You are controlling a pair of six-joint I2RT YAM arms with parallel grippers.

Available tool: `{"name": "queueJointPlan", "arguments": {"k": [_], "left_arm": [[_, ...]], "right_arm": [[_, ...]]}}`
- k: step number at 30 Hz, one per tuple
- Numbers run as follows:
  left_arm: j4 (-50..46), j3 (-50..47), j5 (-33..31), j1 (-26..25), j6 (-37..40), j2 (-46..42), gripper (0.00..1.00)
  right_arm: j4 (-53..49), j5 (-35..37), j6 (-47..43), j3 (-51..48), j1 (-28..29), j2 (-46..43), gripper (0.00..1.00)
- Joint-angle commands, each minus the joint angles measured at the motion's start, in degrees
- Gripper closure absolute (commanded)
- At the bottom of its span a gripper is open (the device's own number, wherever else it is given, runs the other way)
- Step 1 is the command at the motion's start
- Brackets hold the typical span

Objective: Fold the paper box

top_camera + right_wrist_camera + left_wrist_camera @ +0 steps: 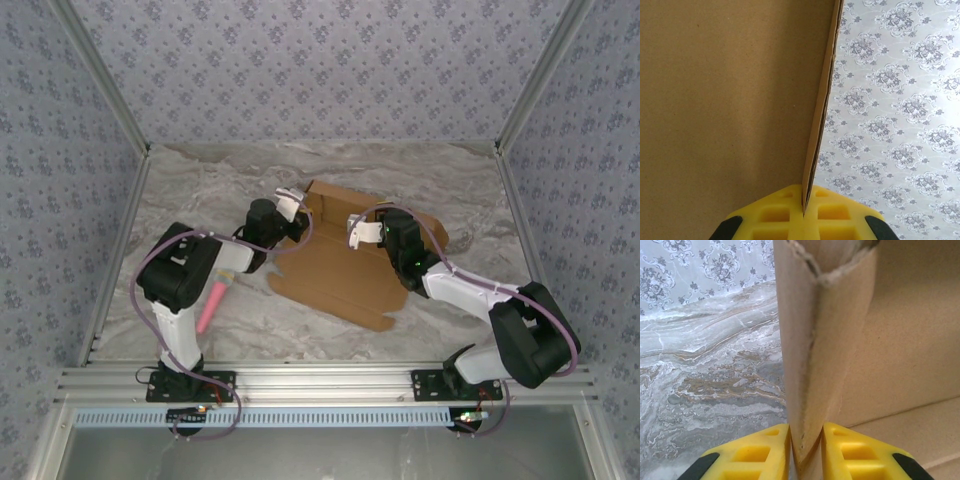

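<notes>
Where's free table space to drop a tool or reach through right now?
Free: the table strip between paper box and back wall; far-left corner; right side beyond the box. Crowded: centre, where left hand and right hand clamp the box, and near-left by the pink stick.

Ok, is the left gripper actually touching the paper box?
Touching. In the left wrist view the left gripper has its yellow fingers pressed against both sides of a raised flap of the paper box, with no gap.
</notes>
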Motion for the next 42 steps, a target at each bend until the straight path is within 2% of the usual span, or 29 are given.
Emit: {"name": "queueJointPlan", "arguments": {"k": [1,7,14,21,27,36,42], "left_arm": [[5.9,2.6,-1.3,-0.6,-1.9,1.0,0.74],[6.7,3.8,-1.3,-0.6,-3.2,2.2,0.66],[7.6,4.3,-3.7,-0.6,-4.0,3.3,0.71],[7.1,4.5,-12.8,-1.3,-5.3,4.3,0.77],[4.3,5.5,-24.5,-2.9,-7.7,4.3,0.78],[-0.8,8.3,-35.6,-4.6,-13.4,5.2,0.80],[-3.1,9.3,-39.9,-5.5,-14.5,5.2,0.81]], "right_arm": [[-5.1,-2.9,-0.6,0.7,1.1,0.3,1.00],[-5.4,-3.1,-0.3,0.8,1.0,0.3,1.00],[-5.6,-3.3,0.1,1.1,1.0,0.2,1.00],[-5.9,-3.5,0.7,1.0,1.1,-0.3,1.00],[-6.5,-3.5,1.2,1.1,1.3,-0.9,1.00],[-7.4,-3.5,2.1,1.5,1.3,-1.1,1.00],[-8.3,-3.5,2.8,2.1,1.2,-1.0,1.00]]}}
